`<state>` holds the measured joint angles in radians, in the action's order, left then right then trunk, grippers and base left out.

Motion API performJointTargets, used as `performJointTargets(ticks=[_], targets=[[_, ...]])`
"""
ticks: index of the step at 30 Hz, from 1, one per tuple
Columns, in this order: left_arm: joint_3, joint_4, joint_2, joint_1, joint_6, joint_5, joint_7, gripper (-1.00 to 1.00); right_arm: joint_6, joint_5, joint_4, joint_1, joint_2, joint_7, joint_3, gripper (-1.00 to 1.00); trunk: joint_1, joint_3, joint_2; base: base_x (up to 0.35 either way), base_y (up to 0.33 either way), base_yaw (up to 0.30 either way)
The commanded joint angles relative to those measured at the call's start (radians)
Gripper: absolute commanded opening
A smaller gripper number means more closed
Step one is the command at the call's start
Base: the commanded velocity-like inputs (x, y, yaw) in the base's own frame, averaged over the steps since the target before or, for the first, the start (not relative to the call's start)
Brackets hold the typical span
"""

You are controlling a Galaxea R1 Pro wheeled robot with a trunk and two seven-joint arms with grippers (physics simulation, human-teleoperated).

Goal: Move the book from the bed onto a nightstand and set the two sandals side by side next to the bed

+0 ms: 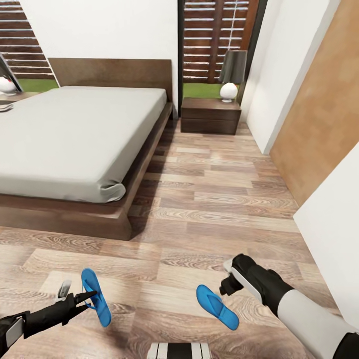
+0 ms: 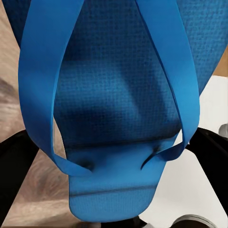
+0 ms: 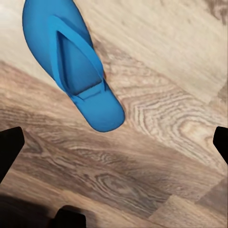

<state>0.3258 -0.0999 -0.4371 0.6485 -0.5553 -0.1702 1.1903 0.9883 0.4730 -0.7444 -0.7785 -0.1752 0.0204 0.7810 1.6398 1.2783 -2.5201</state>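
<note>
Sandals first: one blue flip-flop is up off the wood-plank floor, pinched by the left gripper, whose dark fingers are clamped on it near the strap. From the left wrist camera that sandal hangs right up close, thin straps converging toward the toe post, black fingers flanking it on both sides. The second sandal lies flat on the floor, sole down, well apart from the first and out beyond the foot of the bed. Just beside it hovers the right gripper, not touching it. The right wrist camera looks down on this sandal lying on the planks, and the black fingertips sit at opposite edges of the picture, so the jaws stand wide apart with nothing between them.

Up the room, the bed runs along the left, grey mattress with a book lying on it at the left edge of the view, headboard against the white wall. A dark nightstand sits past the bed's far corner, under the window, carrying a lamp with a round white base.
</note>
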Motion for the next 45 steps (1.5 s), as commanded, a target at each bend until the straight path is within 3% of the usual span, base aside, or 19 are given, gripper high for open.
performJointTargets(ticks=[1,5,6,11,12,16,19,29,34,38,45], targets=[[-0.005,0.000,-0.001,0.000,-0.011,-0.011,0.002,-1.00,0.003,-0.021,-0.006,-0.001,-0.005,-0.023,0.006,1.00,0.000,0.005,-0.001,0.000,0.000,0.000],[-0.006,0.000,-0.003,0.000,-0.011,-0.010,0.001,-1.00,0.003,-0.127,-0.017,-0.005,-0.016,-0.139,0.009,1.00,0.002,0.020,-0.002,0.000,0.000,0.000],[-0.006,0.000,-0.004,0.000,-0.011,-0.010,0.001,-1.00,0.002,-0.187,-0.020,-0.011,-0.019,-0.205,0.009,1.00,0.002,0.024,-0.002,0.000,0.000,0.000],[-0.005,0.000,-0.004,0.000,-0.011,-0.009,0.000,-1.00,-0.003,-0.347,-0.023,-0.041,-0.022,-0.362,0.007,1.00,0.005,0.043,-0.003,0.000,0.000,0.000],[-0.005,0.000,-0.005,0.000,-0.011,-0.009,0.000,-1.00,-0.006,-0.402,-0.024,-0.058,-0.023,-0.414,0.004,1.00,0.005,0.047,-0.003,0.000,0.000,0.000],[-0.005,0.000,-0.007,0.000,-0.011,-0.009,0.000,-1.00,-0.011,-0.498,-0.024,-0.092,-0.023,-0.504,0.001,1.00,0.007,0.063,-0.004,0.000,0.000,0.000],[-0.005,0.000,-0.009,0.000,-0.010,-0.009,0.001,-1.00,-0.013,-0.536,-0.026,-0.111,-0.022,-0.532,0.000,1.00,0.008,0.074,-0.005,0.000,0.000,0.000],[-0.005,-0.002,-0.015,0.000,-0.007,-0.010,0.023,-1.00,-0.014,-0.563,-0.031,-0.165,0.001,-0.547,0.000,1.00,0.013,0.113,-0.007,0.000,0.000,0.000],[-0.023,-0.031,-0.020,0.000,-0.005,0.010,0.180,-1.00,-0.013,-0.563,-0.033,-0.174,0.007,-0.546,-0.031,1.00,0.015,0.132,-0.008,0.000,0.000,0.000],[-0.033,-0.040,-0.026,0.000,0.034,0.075,0.321,-1.00,-0.012,-0.564,-0.033,-0.175,0.016,-0.544,-0.050,1.00,0.017,0.148,-0.009,0.000,0.000,0.000],[-0.035,-0.040,-0.036,0.000,0.072,0.095,0.366,-1.00,-0.011,-0.564,-0.033,-0.176,0.020,-0.544,-0.055,1.00,0.020,0.175,-0.011,0.000,0.000,0.000]])
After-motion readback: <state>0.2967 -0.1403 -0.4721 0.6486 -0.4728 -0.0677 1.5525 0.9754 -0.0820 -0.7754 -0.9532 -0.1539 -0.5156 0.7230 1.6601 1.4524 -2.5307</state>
